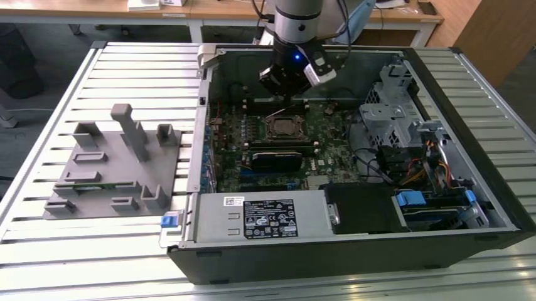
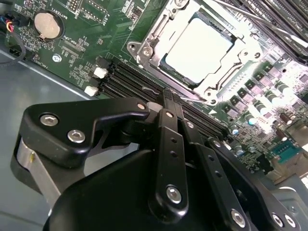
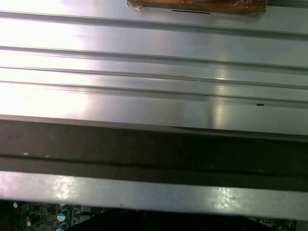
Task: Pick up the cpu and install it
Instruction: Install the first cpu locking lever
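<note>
Resting flat in the socket (image 2: 144, 48) of the green motherboard (image 2: 96, 29), the cpu (image 2: 199, 45) has its silver-white top facing up and a bright metal frame around all four edges. Whether that frame is latched cannot be told.

The second wrist view supplies the close detail. The black end effector (image 2: 169, 96) stands in the foreground with its fingers pressed together and nothing pinched between them. Its tip is over the black memory slots (image 2: 134, 79), just beside the socket and apart from the cpu. White slot clips (image 2: 100, 72), a round coin cell (image 2: 46, 25) and a group of capacitors (image 2: 250, 119) sit on the board around the socket.

The exterior view supplies the layout. The cpu (image 1: 283, 127) appears as a small square near the middle of the board, inside the open computer case (image 1: 335, 257). The end effector (image 1: 285, 94) hangs over the board just beyond the socket, toward the far wall of the case. A black rectangular block (image 1: 280, 160) lies just beside the socket on the near side. The power supply (image 1: 260, 216) occupies the near edge of the case. A grey drive cage (image 1: 393, 119) and blue tabs (image 1: 412, 199) stand at the exterior view's right. At the exterior view's left, close beside the case, a grey fixture tray (image 1: 113, 169) sits on the slatted metal surface (image 1: 50, 94).

The first wrist view looks across the slats of the surface (image 3: 144, 62) and over a dark case wall (image 3: 144, 149), with a strip of board (image 3: 43, 214) at the frame edge.

The power supply carries white and black labels; their print cannot be made out.
</note>
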Robot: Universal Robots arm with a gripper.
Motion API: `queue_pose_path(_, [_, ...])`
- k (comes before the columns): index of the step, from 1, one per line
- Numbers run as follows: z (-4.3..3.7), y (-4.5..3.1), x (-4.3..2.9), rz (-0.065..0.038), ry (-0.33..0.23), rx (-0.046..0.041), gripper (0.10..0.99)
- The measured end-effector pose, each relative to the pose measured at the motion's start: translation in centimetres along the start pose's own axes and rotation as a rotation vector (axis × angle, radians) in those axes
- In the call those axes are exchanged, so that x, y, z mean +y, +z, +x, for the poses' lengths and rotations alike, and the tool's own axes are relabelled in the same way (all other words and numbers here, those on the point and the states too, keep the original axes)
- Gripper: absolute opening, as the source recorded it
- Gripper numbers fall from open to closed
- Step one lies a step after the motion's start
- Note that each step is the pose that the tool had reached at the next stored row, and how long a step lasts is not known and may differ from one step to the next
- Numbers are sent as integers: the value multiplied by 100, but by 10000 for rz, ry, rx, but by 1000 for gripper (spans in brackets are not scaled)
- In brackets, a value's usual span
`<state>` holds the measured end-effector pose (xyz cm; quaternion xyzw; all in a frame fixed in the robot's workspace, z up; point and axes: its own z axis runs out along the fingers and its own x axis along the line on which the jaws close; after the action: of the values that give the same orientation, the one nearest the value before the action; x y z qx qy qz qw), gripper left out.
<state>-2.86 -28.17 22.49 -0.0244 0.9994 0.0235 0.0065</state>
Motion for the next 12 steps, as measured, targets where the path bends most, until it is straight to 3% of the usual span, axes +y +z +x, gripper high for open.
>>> queue_pose_path(12, [-53,46,4,-18,53,-4,106])
